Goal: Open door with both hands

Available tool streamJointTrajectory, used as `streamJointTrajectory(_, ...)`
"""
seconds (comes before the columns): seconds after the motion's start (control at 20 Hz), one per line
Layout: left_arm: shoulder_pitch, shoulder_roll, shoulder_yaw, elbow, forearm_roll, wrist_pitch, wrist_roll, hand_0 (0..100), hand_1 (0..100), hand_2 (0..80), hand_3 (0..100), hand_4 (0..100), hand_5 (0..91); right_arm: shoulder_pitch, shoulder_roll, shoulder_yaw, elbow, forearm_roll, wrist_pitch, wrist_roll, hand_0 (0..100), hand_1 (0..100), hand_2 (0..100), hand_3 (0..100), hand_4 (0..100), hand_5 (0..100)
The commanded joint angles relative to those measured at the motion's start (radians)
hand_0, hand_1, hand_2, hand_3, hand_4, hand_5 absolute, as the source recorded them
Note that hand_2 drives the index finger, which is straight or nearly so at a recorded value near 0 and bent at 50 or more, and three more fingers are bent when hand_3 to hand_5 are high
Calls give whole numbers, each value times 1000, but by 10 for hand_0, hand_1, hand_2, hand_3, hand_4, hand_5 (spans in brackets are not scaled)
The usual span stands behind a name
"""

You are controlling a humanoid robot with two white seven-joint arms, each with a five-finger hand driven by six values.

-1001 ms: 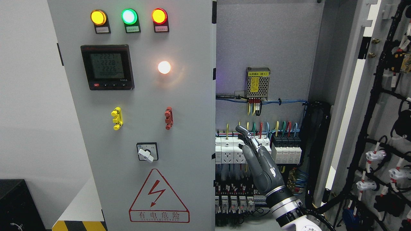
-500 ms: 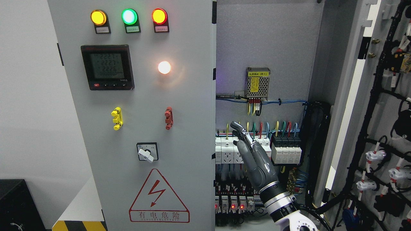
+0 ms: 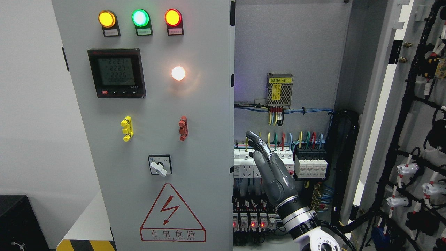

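The cabinet's left door (image 3: pixel 153 132) stands closed, its long free edge running straight up and down beside the open compartment, while the right door (image 3: pixel 414 139) is already swung wide open, well off to the right of that edge. The right hand (image 3: pixel 270 170) is raised in front of the row of breakers (image 3: pixel 278 162), just right of the left door's edge, fingers (image 3: pixel 256 141) extended and loosely together, holding nothing, the palm seemingly facing left toward that edge. So the door still to be opened lies to the hand's left, close by. The left hand is out of view. Whether the fingertips touch the breakers cannot be made out, and the right door's outer part is cut off by the frame.
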Motion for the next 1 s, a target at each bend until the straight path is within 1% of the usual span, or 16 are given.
streamJointTrajectory(0.0,18,7,187,-1,-149,4,-2,120,556,0,0,0,0,-16,4,5,15,-46,21,-2,72,137,0,0,0,0)
streamJointTrajectory(0.1,18,7,244,5,-227,4,-2,120,556,0,0,0,0,-21,1,5,23,-46,21,-2,72,137,0,0,0,0)
streamJointTrajectory(0.15,17,3,244,9,-232,4,-2,120,556,0,0,0,0,-26,1,4,32,-48,21,-2,72,137,0,0,0,0)
streamJointTrajectory(0.3,9,-3,230,18,-232,1,-3,120,556,0,0,0,0,-50,-1,1,49,-48,21,0,72,137,0,0,0,0)
streamJointTrajectory(0.55,9,-13,230,14,-232,-1,-11,120,556,0,0,0,0,-55,-1,4,58,-49,22,0,72,137,0,0,0,0)
streamJointTrajectory(0.65,9,-30,232,15,-232,-1,-11,120,556,0,0,0,0,-65,-1,4,63,-51,22,2,72,137,0,0,0,0)
streamJointTrajectory(0.95,9,-35,232,15,-231,-2,-13,120,556,0,0,0,0,-58,-3,5,54,-98,24,3,72,137,0,0,0,0)
